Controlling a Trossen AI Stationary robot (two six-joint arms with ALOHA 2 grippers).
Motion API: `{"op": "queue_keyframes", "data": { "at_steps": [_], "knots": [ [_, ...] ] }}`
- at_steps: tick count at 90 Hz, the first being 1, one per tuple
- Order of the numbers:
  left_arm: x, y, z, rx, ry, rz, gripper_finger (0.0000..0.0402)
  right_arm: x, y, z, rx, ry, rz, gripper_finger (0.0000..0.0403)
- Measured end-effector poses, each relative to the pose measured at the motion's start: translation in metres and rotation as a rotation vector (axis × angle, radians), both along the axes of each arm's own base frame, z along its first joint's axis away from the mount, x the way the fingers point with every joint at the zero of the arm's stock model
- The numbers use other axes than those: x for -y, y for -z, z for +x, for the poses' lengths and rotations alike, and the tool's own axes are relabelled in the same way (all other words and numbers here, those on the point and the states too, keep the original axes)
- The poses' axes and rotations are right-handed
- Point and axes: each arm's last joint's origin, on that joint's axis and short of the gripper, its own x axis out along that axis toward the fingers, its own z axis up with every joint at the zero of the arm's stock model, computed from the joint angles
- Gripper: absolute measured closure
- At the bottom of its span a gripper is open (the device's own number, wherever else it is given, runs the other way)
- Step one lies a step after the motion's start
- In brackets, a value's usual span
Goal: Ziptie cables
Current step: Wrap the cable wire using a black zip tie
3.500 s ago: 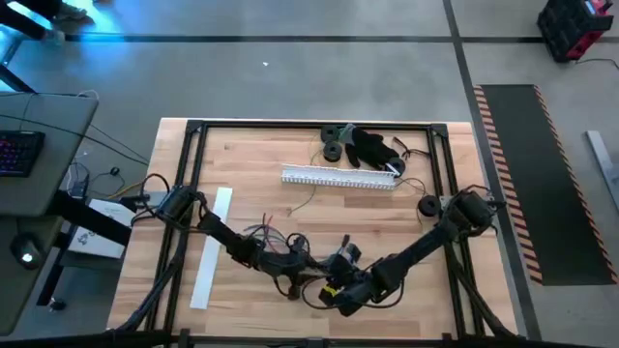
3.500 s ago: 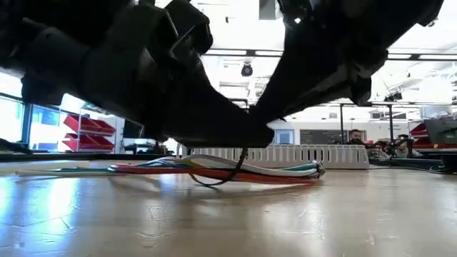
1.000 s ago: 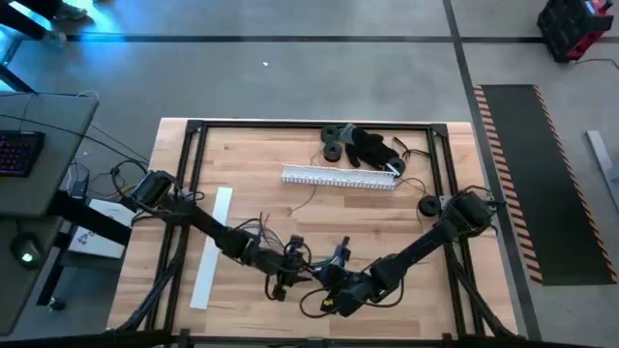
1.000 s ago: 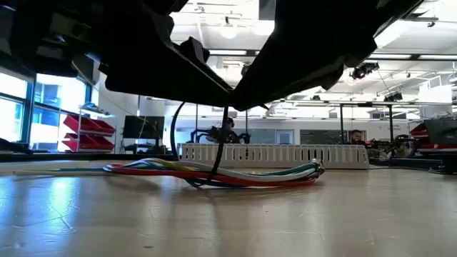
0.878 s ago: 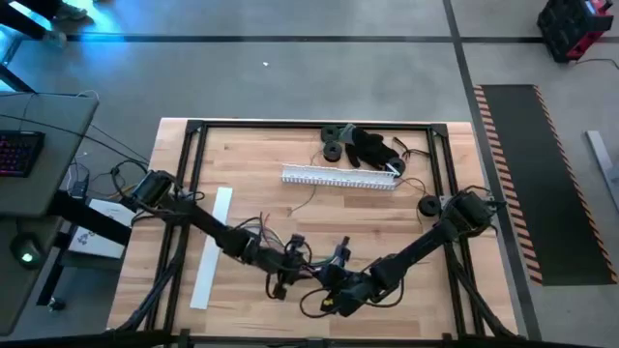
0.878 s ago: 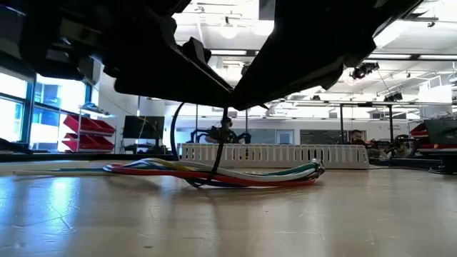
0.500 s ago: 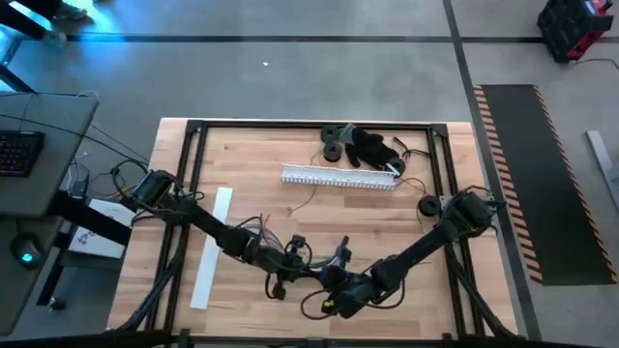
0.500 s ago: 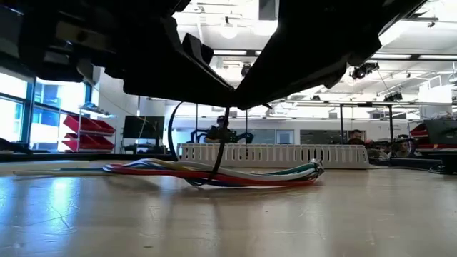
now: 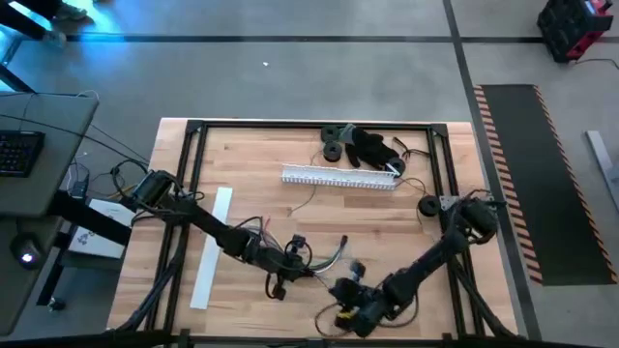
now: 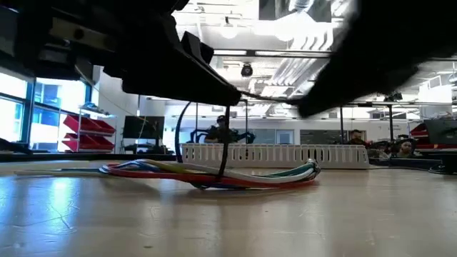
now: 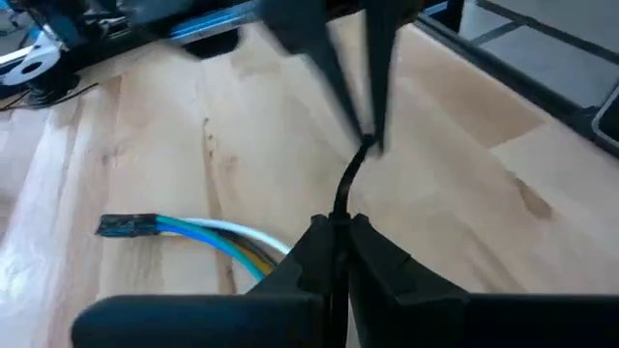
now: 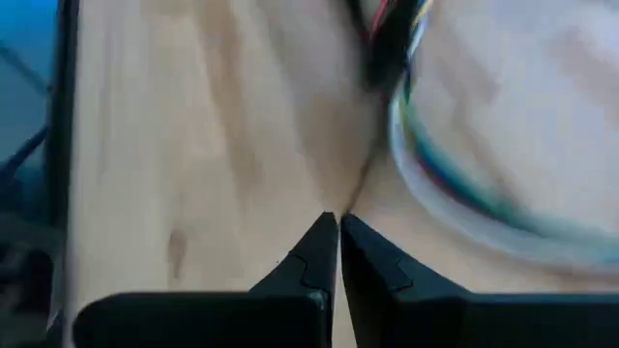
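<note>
While both arms reach in over the near half of the table, the scene sorts by size like this:

Table [image 9: 242,155]: light wooden top in a black frame, seen whole from above.

Left arm: stretches from the table's left edge to the near middle of the top.

Right arm: comes from the right edge and bends toward the near edge, ending right of the left one.

White duct [image 9: 340,177]: long slotted strip lying across the far half; in the low view [image 10: 275,155] it stands behind the wires.

White strip [image 9: 212,247]: flat, lying near the left edge, well apart from the duct.

Cables [image 10: 214,173]: red, blue, green and pale wires lying flat on the wood in a loose bundle, in front of the duct, beneath the left arm's tip; the left wrist view shows one end of them [image 11: 208,232].

Left gripper [image 11: 336,227]: just above the cables, fingers pressed together on a thin dark tie.

Zip tie [image 10: 223,146]: a dark strap looping around the bundle and rising to the left gripper.

Right gripper [image 12: 338,224]: low over bare wood near the near edge, fingers pressed together on the thin dark tail of the tie; the bundle shows blurred beyond them.
</note>
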Motion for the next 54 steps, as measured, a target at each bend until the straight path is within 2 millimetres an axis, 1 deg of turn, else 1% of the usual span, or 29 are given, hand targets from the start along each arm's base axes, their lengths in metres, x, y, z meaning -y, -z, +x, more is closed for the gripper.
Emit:
{"op": "queue_keyframes", "data": {
  "at_steps": [4,16,20,26,32,39,45,54],
  "knots": [
    [0.000,0.000,0.000,-0.003,-0.001,0.001,0.0401,-0.007,0.005,-0.006,-0.020,-0.011,0.024,0.0402],
    [-0.003,0.001,0.001,-0.015,-0.004,-0.006,0.0401,-0.027,0.028,-0.023,-0.070,-0.015,0.071,0.0402],
    [-0.004,0.001,0.001,-0.019,0.005,-0.015,0.0401,-0.032,0.029,-0.027,-0.034,-0.011,0.066,0.0402],
    [-0.005,0.001,0.002,-0.024,0.022,-0.027,0.0401,-0.039,0.024,-0.028,0.059,-0.013,0.033,0.0403],
    [-0.005,0.001,0.002,-0.029,0.027,-0.042,0.0401,-0.040,0.017,-0.024,0.161,-0.027,-0.052,0.0402],
    [-0.006,0.001,0.002,-0.034,0.041,-0.054,0.0401,-0.039,0.006,-0.013,0.264,-0.055,-0.149,0.0391],
    [-0.005,0.002,0.002,-0.043,0.063,-0.066,0.0401,-0.035,0.000,-0.003,0.310,-0.074,-0.227,0.0370],
    [-0.005,0.002,0.002,-0.047,0.083,-0.071,0.0401,-0.023,0.003,0.009,0.311,-0.050,-0.344,0.0328]
  ]
}}
